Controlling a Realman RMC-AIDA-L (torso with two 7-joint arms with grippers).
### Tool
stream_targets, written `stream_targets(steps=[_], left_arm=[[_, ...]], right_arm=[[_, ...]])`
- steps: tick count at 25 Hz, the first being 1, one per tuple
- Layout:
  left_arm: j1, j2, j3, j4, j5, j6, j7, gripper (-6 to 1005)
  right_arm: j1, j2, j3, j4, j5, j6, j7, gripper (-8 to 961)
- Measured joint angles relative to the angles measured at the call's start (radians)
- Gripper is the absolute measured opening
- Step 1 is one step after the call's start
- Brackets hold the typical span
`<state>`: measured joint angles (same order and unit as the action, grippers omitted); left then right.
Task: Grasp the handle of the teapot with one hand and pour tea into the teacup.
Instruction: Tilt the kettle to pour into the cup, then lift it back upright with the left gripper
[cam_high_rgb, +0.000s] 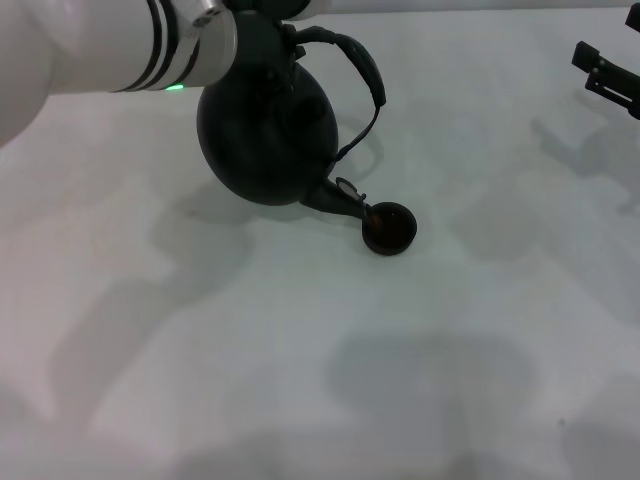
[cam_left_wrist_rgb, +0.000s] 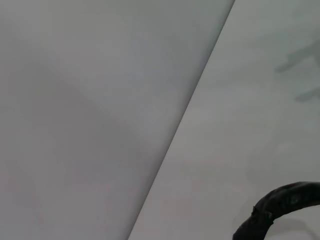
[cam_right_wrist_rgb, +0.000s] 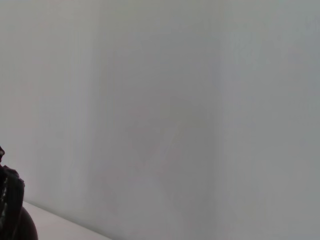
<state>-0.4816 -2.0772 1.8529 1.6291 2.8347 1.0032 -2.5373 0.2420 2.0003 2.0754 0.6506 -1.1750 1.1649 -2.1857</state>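
Observation:
The matte-black teapot (cam_high_rgb: 265, 135) hangs above the table, tipped towards the right, with its short spout (cam_high_rgb: 345, 200) pointing down at the rim of the small dark teacup (cam_high_rgb: 390, 228). The teacup stands on the table just right of the spout tip. The arched handle (cam_high_rgb: 362, 72) curves out from the pot's upper right. My left gripper (cam_high_rgb: 262, 28) is at the top of the pot, shut on the handle, mostly hidden by the white forearm. A piece of the handle shows in the left wrist view (cam_left_wrist_rgb: 287, 200). My right gripper (cam_high_rgb: 608, 72) is parked at the far right, open and empty.
The white table (cam_high_rgb: 320, 380) carries only soft shadows around the cup and pot. The left arm's white forearm (cam_high_rgb: 90, 45) crosses the upper left of the head view. The right wrist view shows mostly a blank wall.

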Motion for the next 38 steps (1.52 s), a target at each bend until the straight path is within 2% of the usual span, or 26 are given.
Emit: stream_targets(steps=[38], left_arm=[[-0.021,-0.001,-0.020,-0.039,0.000,-0.011,-0.013,129]], right_arm=[[0.001,0.000,0.000,-0.013,-0.006,0.001,-0.004,840]])
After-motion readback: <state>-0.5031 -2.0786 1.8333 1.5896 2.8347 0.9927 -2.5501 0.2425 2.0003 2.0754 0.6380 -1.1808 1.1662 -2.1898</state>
